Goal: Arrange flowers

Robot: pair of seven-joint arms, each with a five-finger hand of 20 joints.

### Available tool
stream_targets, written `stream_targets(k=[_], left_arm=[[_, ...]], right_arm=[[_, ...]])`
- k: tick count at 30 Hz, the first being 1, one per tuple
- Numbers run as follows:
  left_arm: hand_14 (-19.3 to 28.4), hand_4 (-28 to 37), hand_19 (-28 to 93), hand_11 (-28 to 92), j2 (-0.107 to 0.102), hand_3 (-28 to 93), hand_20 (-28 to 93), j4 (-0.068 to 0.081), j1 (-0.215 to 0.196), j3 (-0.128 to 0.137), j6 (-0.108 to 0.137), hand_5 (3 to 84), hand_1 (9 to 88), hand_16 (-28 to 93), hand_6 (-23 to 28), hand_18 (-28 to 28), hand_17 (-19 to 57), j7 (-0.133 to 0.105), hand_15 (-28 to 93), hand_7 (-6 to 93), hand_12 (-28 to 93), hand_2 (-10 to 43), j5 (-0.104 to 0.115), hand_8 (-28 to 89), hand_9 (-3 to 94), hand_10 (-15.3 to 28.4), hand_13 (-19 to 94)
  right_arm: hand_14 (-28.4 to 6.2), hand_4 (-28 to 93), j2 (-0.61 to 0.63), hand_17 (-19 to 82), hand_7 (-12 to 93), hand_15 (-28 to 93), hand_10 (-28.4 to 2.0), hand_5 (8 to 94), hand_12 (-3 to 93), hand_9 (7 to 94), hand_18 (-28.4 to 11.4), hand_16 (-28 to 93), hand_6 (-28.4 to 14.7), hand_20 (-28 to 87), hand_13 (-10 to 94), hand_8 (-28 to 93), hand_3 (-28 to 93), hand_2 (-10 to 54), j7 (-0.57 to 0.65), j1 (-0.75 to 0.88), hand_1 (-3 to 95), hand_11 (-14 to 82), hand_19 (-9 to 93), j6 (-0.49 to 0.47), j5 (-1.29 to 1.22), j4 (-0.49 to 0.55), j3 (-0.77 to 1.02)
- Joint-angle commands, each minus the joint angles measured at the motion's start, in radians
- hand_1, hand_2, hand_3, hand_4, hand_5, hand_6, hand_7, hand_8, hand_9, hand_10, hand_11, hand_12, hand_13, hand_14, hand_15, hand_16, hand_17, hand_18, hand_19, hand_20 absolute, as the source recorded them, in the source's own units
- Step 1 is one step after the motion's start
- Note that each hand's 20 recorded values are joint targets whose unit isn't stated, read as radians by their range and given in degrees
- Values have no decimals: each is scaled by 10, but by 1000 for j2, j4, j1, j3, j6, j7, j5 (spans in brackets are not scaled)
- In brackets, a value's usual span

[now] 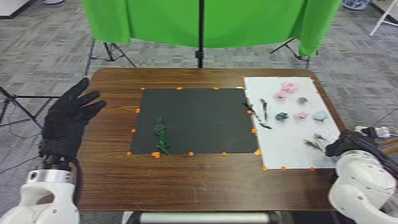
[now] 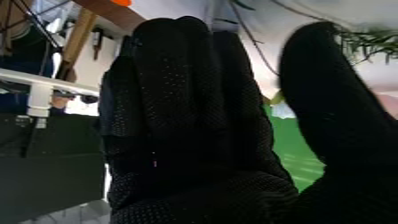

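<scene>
In the head view my left hand [image 1: 68, 117] is at the table's left edge, fingers straight, holding nothing. My right hand [image 1: 349, 144] is at the lower right corner of the white sheet [image 1: 291, 142], beside small dark sprigs [image 1: 313, 144]. A green leafy stem [image 1: 162, 135] lies on the black sheet [image 1: 200, 120], left of its middle. Pink flowers [image 1: 287, 90], grey-green blooms [image 1: 282, 116] and dark stems [image 1: 264, 110] lie on the white sheet. In the right wrist view my right hand [image 2: 191, 120] has straight fingers, its thumb apart, near green needle-like foliage [image 2: 369, 42].
Orange markers [image 1: 179, 88] run along the borders of both sheets. The brown table [image 1: 195, 180] extends in front of them. Behind it hangs a green cloth [image 1: 151, 22] with a black stand [image 1: 200, 53] before it.
</scene>
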State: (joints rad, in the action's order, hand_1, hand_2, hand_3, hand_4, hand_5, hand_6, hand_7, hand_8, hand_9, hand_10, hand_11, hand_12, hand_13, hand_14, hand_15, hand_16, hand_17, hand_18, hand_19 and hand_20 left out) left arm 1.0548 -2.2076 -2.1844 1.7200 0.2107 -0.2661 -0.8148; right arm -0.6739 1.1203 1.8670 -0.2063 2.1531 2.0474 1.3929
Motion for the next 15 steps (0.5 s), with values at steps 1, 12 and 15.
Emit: stream_targets(k=[1,12,15], left_arm=[[238,-283,537,244,6,779,120,6,-6,-4,8,350,236,-73,51,260,-99,6,519,136,111,58,6,-109,319,173,225],[238,-283,537,244,16,779,120,6,13,-19,7,349,238,-73,53,259,-99,10,520,137,111,58,1,-109,318,172,225],[238,-283,537,244,15,779,120,2,9,-11,8,350,239,-73,53,259,-99,5,520,137,111,58,1,-109,319,173,226]], right_arm=[[-83,-282,49,466,203,633,-128,809,186,780,-179,133,-6,201,772,7,633,-46,15,-80,532,419,932,77,100,-55,-132],[-66,-283,37,513,209,667,-113,857,209,827,-169,160,-9,338,817,63,654,-58,14,-93,559,464,932,156,152,13,-107],[-67,-283,21,518,204,667,-112,863,214,831,-173,160,-14,348,821,70,685,-63,-13,-154,545,462,932,164,191,73,-132]])
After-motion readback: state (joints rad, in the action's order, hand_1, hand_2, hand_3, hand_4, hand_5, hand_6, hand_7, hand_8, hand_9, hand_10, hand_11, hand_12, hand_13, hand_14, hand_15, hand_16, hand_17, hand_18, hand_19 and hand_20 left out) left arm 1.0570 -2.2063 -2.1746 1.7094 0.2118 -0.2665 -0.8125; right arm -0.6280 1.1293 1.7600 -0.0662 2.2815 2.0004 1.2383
